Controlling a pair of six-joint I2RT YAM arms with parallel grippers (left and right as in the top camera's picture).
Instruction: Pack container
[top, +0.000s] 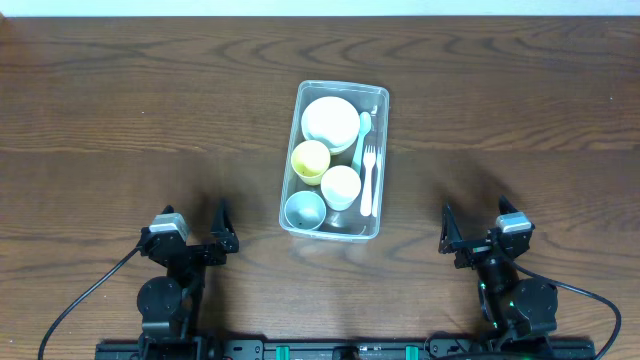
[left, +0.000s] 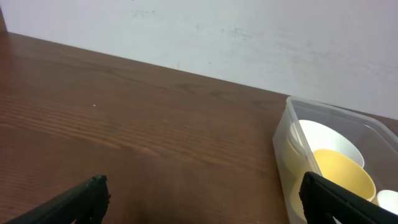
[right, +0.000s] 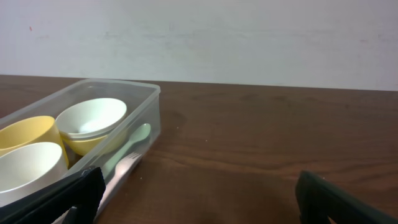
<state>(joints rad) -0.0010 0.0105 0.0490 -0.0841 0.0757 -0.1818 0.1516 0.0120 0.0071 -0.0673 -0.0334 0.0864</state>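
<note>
Spread wide, left hand (top: 194, 224) and right hand (top: 476, 224) flank the container (top: 384, 150).

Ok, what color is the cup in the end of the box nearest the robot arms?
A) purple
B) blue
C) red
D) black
B: from overhead, the blue cup sits in the corner of the clear container closest to the arms, just past the yellow cup.

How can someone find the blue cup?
In the middle of the wooden table sits a clear plastic container. The blue cup is inside, at the end nearest the robot. It's the only blue one; beside it are a yellow cup and a white cup.
</note>
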